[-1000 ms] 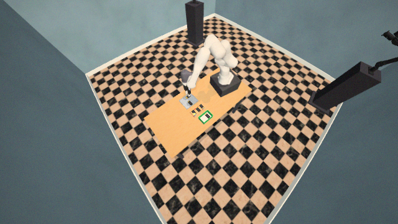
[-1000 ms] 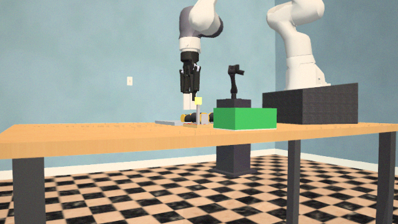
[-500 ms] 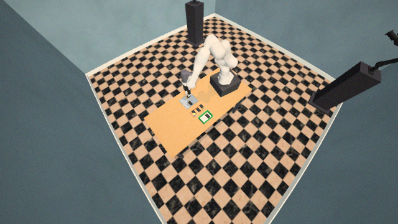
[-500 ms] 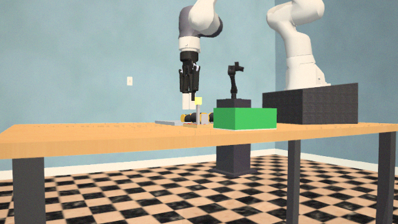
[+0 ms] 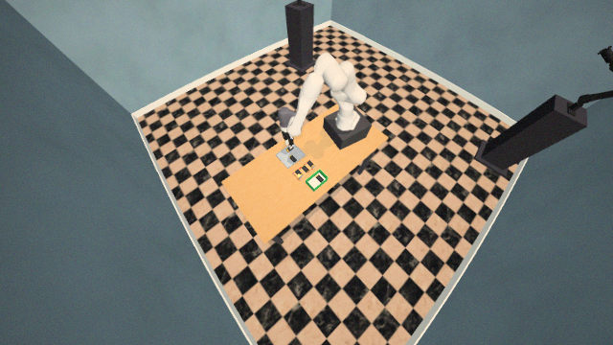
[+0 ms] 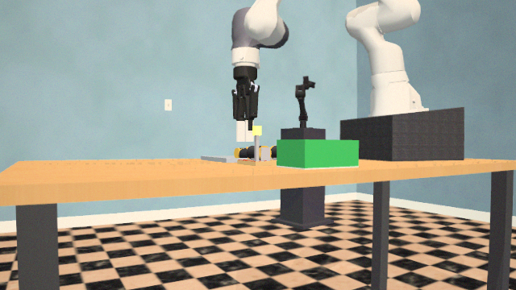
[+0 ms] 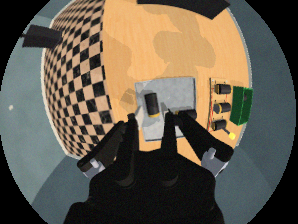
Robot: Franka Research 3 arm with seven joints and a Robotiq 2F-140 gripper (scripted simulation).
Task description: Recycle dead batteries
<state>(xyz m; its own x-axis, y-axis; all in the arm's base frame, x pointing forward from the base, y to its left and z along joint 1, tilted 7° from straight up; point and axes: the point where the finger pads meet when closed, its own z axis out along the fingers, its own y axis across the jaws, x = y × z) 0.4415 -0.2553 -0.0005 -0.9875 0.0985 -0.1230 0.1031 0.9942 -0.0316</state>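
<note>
My gripper (image 5: 290, 148) (image 6: 245, 124) (image 7: 151, 109) is partly open, with nothing between its fingers, above the grey tray (image 5: 283, 157) (image 7: 177, 92). On the tray lie two black batteries with yellow ends: one (image 7: 151, 104) in front of the finger gap, the other (image 7: 187, 114) partly hidden by the right finger. Three batteries (image 7: 223, 89) (image 7: 222, 107) (image 7: 218, 125) lie in the holder board. The bulb (image 6: 257, 130) (image 7: 232, 135) beside them is bright yellow, lit. The green recycling box (image 5: 308, 182) (image 6: 330, 153) (image 7: 242, 106) stands upright; one dark battery (image 5: 320, 178) lies inside.
The holder stands between the tray and the box on the wooden table (image 5: 259, 201) (image 6: 121, 173). The bulb's thin post (image 6: 256, 149) rises above the batteries. The arm's dark base block (image 5: 347, 134) (image 6: 427, 137) is at one end of the table.
</note>
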